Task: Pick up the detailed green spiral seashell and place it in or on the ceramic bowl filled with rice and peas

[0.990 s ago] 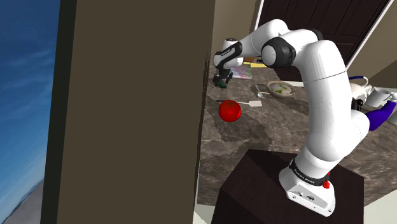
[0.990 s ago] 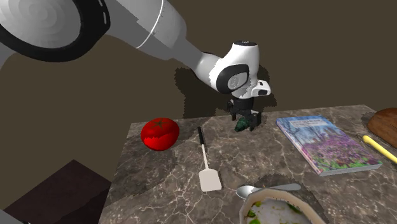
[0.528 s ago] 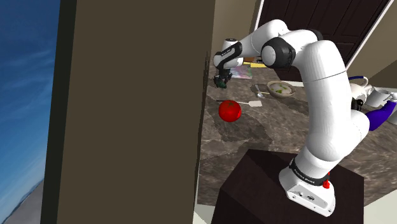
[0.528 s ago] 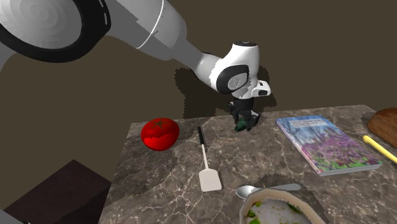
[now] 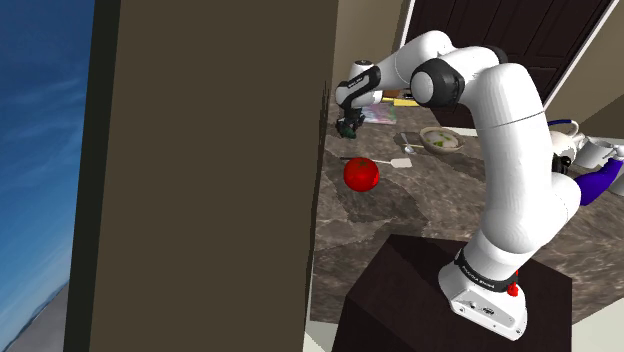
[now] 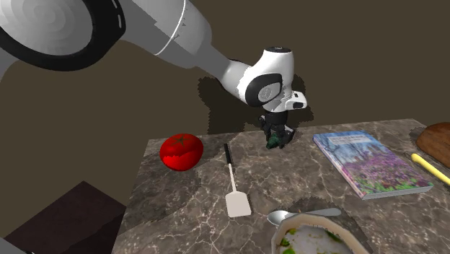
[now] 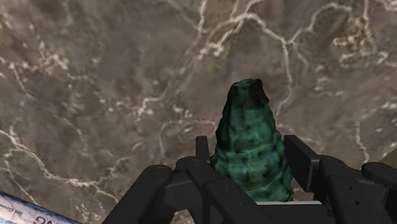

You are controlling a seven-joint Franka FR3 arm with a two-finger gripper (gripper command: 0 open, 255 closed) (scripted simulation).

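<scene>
Shell [image 7: 252, 143] is being pinched by the jaws, green, tip pointing at the bench [image 6: 303, 180] | hanging near the bench's far edge, between tomato [image 6: 181, 151] and book [image 6: 371, 163]; touching bench or not, cannot tell | bowl [image 6: 288, 222] is sitting well apart, spoon [image 6: 299, 215] just beside it

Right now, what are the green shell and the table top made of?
The green spiral seashell looks like rough, matte shell, with dark ridges ringing it. The countertop looks like brown marble, maybe polished: white veins run through it.
</scene>
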